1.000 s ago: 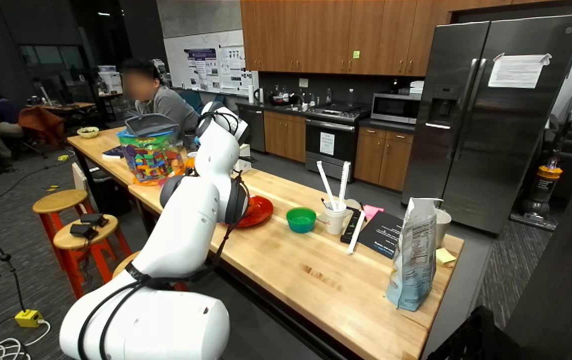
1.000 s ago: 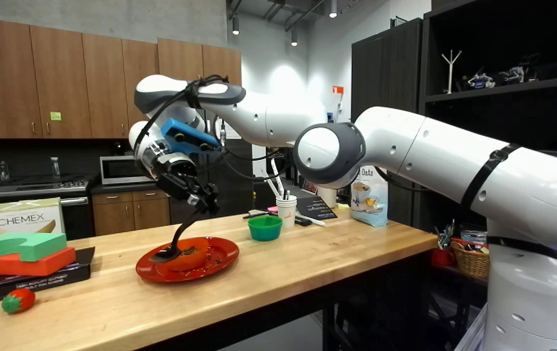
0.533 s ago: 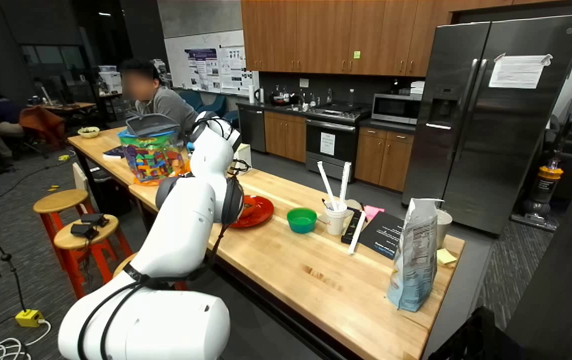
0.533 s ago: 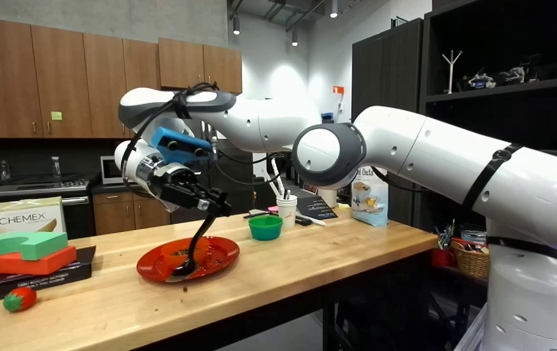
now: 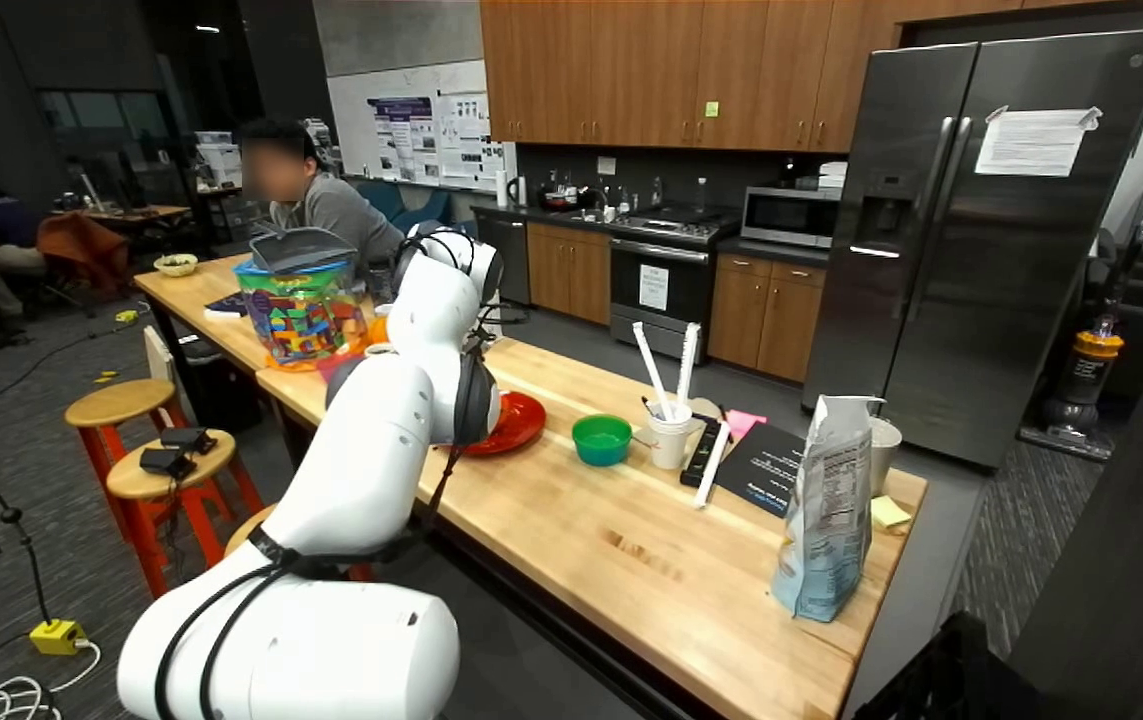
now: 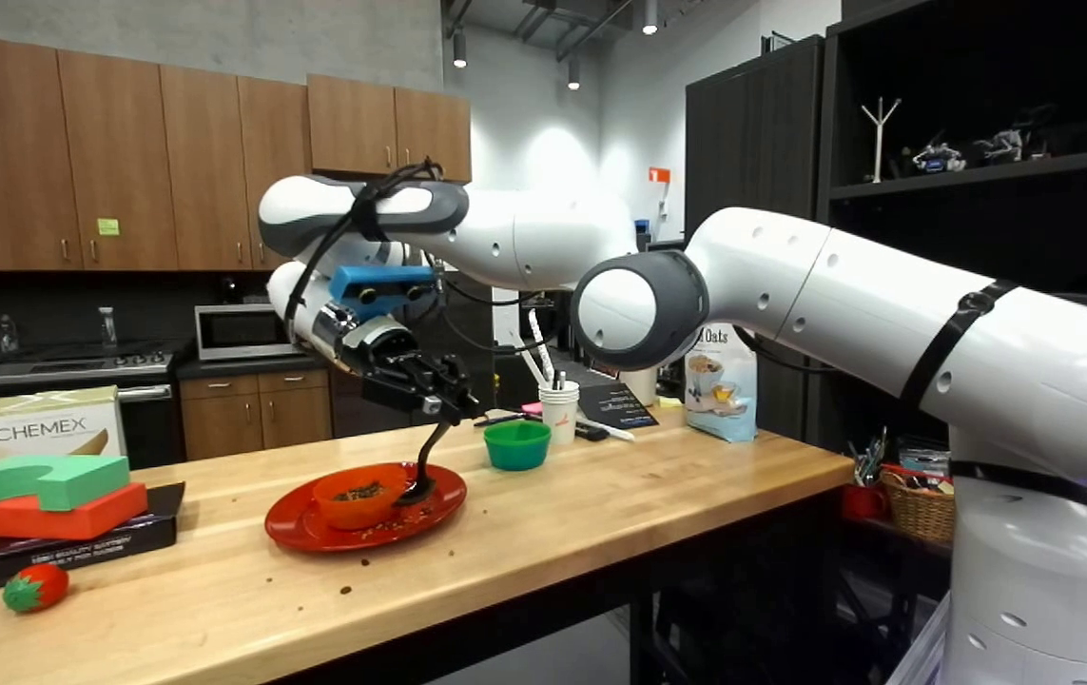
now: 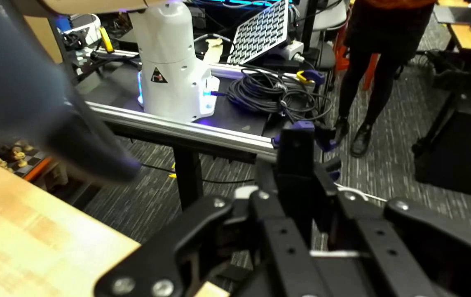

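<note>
In an exterior view my gripper [image 6: 454, 395] is shut on the handle of a black spoon [image 6: 434, 442], which hangs down over the right part of the red plate [image 6: 296, 528]. The spoon's head is beside an orange bowl [image 6: 353, 511] holding dark bits; whether it touches the plate I cannot tell. Loose bits lie on the plate and on the wooden table [image 6: 524, 571] in front of it. The wrist view has the dark handle [image 7: 295, 165] between the fingers [image 7: 265, 181]. The arm hides my gripper in the exterior view where the plate [image 5: 521, 425] is partly covered.
Right of the plate stand a green bowl [image 6: 517, 445], a paper cup with sticks and pens [image 6: 559, 414] and an oats bag [image 6: 722, 385]. Foam blocks [image 6: 58, 514], a Chemex box [image 6: 44, 423] and a toy strawberry [image 6: 35, 587] are at the left. A person [image 5: 331, 215] is behind the table.
The spoon has swung from the bowl's left, past its near side, to its right, with the wrist dipping left and then coming back. Dark bits have dropped onto the table before the plate.
</note>
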Robot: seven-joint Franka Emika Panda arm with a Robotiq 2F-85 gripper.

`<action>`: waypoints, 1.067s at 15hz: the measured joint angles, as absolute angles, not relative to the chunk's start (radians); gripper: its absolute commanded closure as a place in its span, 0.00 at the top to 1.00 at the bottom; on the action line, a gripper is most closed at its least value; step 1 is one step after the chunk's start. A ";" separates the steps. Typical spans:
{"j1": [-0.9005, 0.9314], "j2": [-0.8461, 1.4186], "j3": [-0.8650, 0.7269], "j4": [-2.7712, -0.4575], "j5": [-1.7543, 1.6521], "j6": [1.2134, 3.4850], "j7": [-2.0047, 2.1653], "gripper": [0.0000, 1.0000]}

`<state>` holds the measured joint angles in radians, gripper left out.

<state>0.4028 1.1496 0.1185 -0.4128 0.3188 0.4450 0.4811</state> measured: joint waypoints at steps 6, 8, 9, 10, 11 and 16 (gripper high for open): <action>0.399 1.156 0.108 -0.399 0.265 0.422 0.472 0.06; 0.406 1.165 0.108 -0.400 0.246 0.378 0.459 0.06; 0.411 1.170 0.107 -0.400 0.235 0.354 0.453 0.06; 0.416 1.175 0.106 -0.400 0.223 0.331 0.443 0.06; 0.424 1.180 0.103 -0.401 0.209 0.308 0.433 0.06; 0.466 1.185 0.085 -0.434 0.111 0.273 0.359 0.06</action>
<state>0.4661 1.1852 0.0852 -0.4343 0.1115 0.2728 0.3592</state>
